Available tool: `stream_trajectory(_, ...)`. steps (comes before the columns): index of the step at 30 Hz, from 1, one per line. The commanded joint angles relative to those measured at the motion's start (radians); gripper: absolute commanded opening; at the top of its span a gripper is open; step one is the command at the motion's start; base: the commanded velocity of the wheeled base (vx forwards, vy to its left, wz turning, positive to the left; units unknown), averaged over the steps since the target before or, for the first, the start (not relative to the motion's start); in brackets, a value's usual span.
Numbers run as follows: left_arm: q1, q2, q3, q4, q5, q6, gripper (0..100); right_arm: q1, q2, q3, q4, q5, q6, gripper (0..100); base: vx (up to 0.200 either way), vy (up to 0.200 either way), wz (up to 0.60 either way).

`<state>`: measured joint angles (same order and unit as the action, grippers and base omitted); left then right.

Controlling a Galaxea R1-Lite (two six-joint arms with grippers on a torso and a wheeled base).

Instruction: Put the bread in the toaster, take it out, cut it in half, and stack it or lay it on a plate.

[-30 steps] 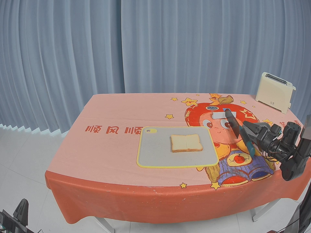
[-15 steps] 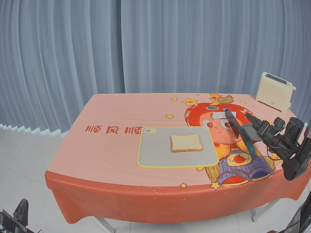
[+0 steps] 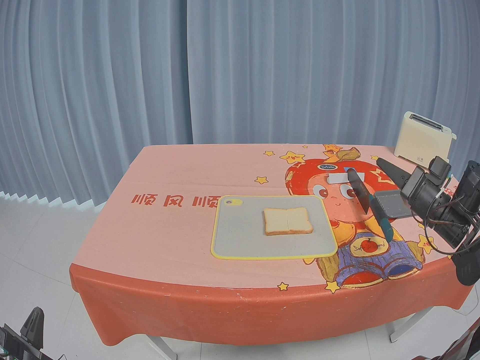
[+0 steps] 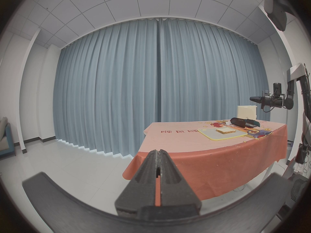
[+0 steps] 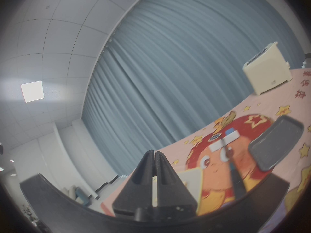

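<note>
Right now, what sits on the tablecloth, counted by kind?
Grey cutting board with yellow rim: 1
White bread slice, cut line down the middle: 1
Black-bladed knife with teal handle: 1
Dark grey rectangular tray: 1
Cream toaster: 1
Total: 5

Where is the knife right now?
In the head view, the knife lies on the right side of the table, between the cutting board and the grey plate, its handle right beside the plate.
</note>
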<state>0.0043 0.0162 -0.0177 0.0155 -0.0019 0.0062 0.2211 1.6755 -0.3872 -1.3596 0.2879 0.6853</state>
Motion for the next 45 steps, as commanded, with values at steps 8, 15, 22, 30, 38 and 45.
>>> stream_trajectory(8,0.0,-0.001,0.013,0.001,-0.001,0.0,0,0.302,-0.16,-0.214,0.442,-0.018,-0.09,0,0.0,0.0,0.0)
stream_trajectory(15,0.0,-0.001,0.012,0.001,0.0,0.0,0,0.336,-0.085,-0.423,0.769,-0.038,-0.17,0,0.0,0.0,0.0)
stream_trajectory(22,0.0,-0.001,0.012,0.001,0.0,0.0,0,0.362,0.055,-0.607,1.051,-0.122,-0.28,0,0.0,0.0,0.0)
stream_trajectory(30,0.0,-0.001,0.012,0.0,0.0,0.0,0,0.383,0.25,-0.812,1.189,-0.216,-0.273,0,0.0,0.0,0.0)
stream_trajectory(38,0.0,-0.001,0.012,0.001,-0.001,0.0,0,0.396,0.409,-0.987,1.403,-0.3,-0.196,0,0.0,0.0,0.0)
stream_trajectory(45,0.0,-0.001,0.012,0.001,0.0,0.0,0,0.393,0.451,-1.019,1.416,-0.357,-0.188,0,0.0,0.0,0.0)
